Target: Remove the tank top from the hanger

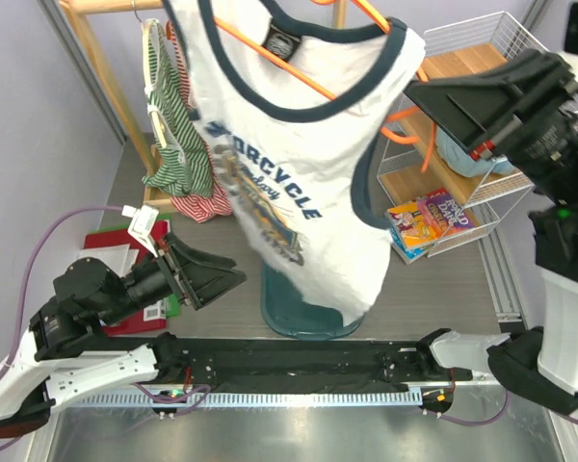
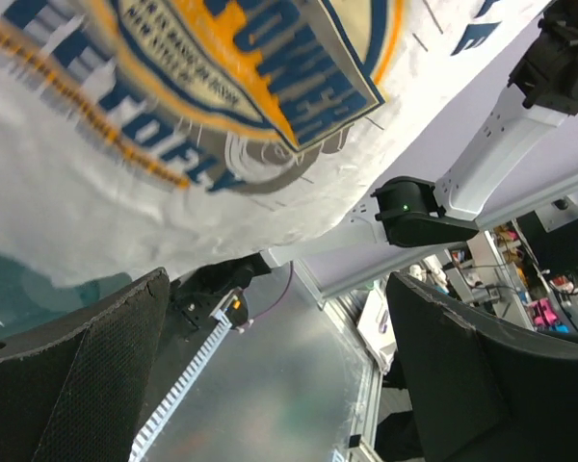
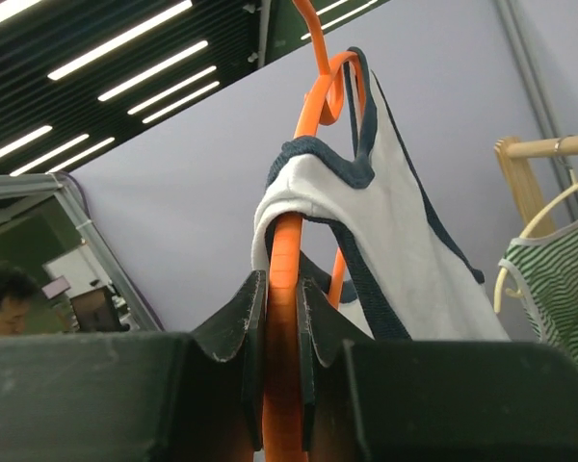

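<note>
The white tank top [image 1: 299,164] with navy trim and the navy-and-yellow print hangs in mid-air on the orange hanger [image 1: 270,63]. My right gripper [image 1: 419,96] is shut on the hanger's right shoulder end. In the right wrist view the orange hanger [image 3: 281,269] sits clamped between my jaws, with a strap of the tank top [image 3: 395,241] draped over it above. My left gripper [image 1: 226,274] is open and empty, just left of the top's lower hem. In the left wrist view the printed fabric of the tank top [image 2: 222,115] fills the space above my open fingers [image 2: 87,375].
A wooden rack [image 1: 106,67] at the back left holds a green striped top [image 1: 178,135] and a red-and-white striped one [image 1: 207,204]. A wire basket shelf [image 1: 462,115] with books [image 1: 429,219] stands at the right. A dark teal tray [image 1: 299,308] sits under the tank top.
</note>
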Available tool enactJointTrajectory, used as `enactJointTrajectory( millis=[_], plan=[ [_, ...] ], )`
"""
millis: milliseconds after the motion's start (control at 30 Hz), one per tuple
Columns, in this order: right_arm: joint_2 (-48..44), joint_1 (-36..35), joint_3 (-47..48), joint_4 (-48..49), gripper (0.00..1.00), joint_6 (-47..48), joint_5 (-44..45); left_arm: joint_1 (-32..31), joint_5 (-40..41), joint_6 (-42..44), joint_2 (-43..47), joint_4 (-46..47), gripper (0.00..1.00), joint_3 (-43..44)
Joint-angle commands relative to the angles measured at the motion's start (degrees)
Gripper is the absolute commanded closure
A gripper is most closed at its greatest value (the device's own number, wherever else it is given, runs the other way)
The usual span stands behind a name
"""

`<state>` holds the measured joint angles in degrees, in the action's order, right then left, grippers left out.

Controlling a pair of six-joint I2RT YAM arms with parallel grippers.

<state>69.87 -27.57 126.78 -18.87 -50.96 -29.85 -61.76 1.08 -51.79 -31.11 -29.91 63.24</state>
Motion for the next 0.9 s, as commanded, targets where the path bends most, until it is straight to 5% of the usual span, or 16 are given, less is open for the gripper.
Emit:
enactJointTrajectory(
  millis=[0, 267, 467, 867],
  plan=[
    [3.78, 0.15, 3.2, 16.05, 0.99, -10.29, -2.76, -0.12, 3.4, 0.81, 2.1, -1.38, 0.06, -0.75],
    [10.64, 0.15, 7.69, 25.2, 0.99, -17.95, -1.89, -0.12, 4.98, 0.9, 5.71, -1.99, 0.06, -2.16],
    [9.5, -2.39, -1.61, 28.45, 0.99, -15.23, -0.04, -0.12, 3.67, 1.08, 8.52, -0.85, 0.07, -3.3],
    [7.65, -27.88, -26.05, 15.27, 0.99, 16.76, 19.53, -0.12, 1.91, 1.43, 8.53, 0.12, 0.11, -1.02]
  ],
)
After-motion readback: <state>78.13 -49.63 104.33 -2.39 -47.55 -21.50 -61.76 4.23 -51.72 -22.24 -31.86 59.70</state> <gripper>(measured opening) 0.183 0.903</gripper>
